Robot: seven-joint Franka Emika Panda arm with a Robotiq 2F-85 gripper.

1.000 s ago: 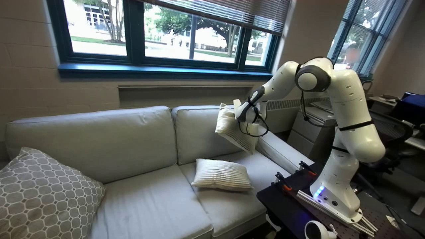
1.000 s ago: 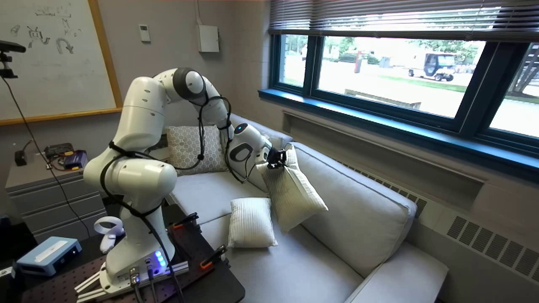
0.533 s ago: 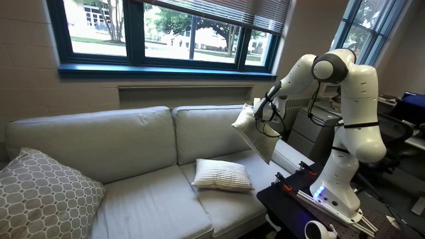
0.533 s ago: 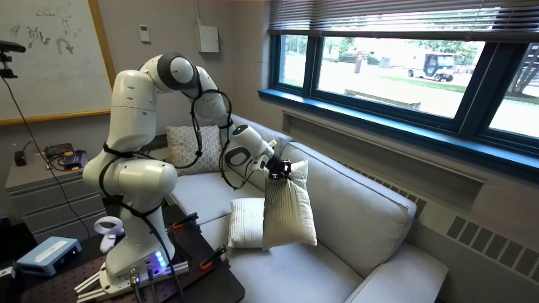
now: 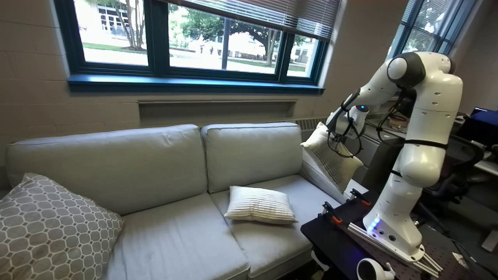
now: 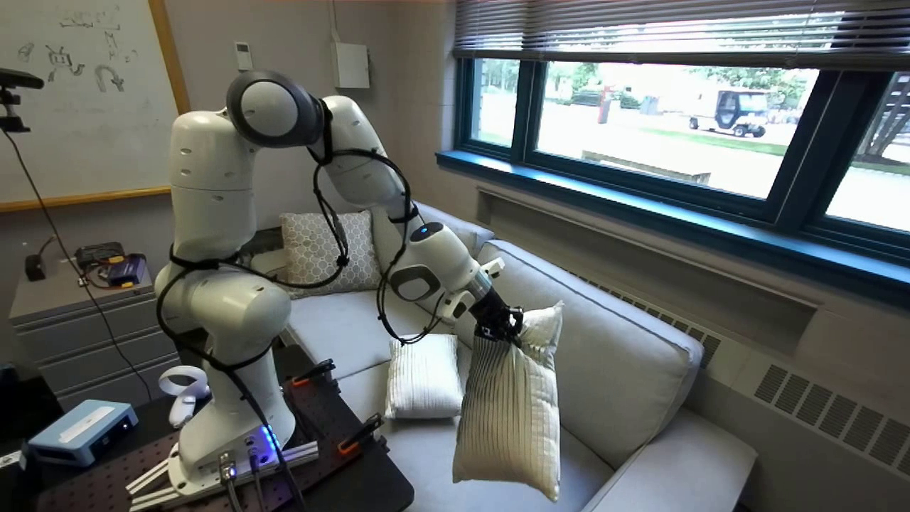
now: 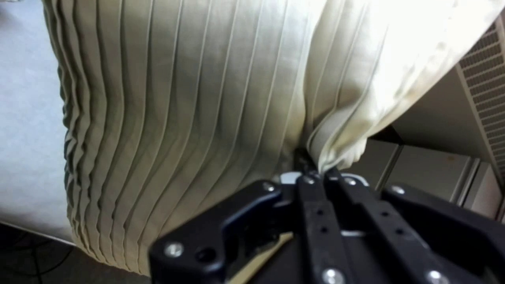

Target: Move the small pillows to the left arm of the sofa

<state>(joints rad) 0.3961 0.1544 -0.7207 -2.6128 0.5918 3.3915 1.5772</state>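
My gripper (image 6: 515, 331) is shut on the edge of a small cream pleated pillow (image 6: 512, 419), which hangs down from it. In the wrist view the fingertips pinch a bunched fold of the pillow (image 7: 189, 98). In an exterior view the held pillow (image 5: 338, 163) hangs in front of the sofa arm (image 5: 321, 177), the gripper mostly hidden behind the wrist. I cannot tell whether it touches the arm. The sofa arm also shows in an exterior view (image 6: 689, 462), right of the pillow. A second small cream pillow (image 5: 260, 204) lies on the seat; it also shows here (image 6: 424, 380).
A larger grey patterned pillow (image 5: 58, 229) leans at the sofa's far end. The sofa back (image 5: 253, 155) runs along the wall under the window. The black robot table (image 5: 330, 233) with clamps (image 5: 332, 214) stands close to the sofa arm. Cabinets (image 7: 430, 169) stand beyond the arm.
The arm has carried the held pillow across the seat to the sofa arm, and the pillow hangs lower in an exterior view. The grip holds throughout. The second pillow has not moved.
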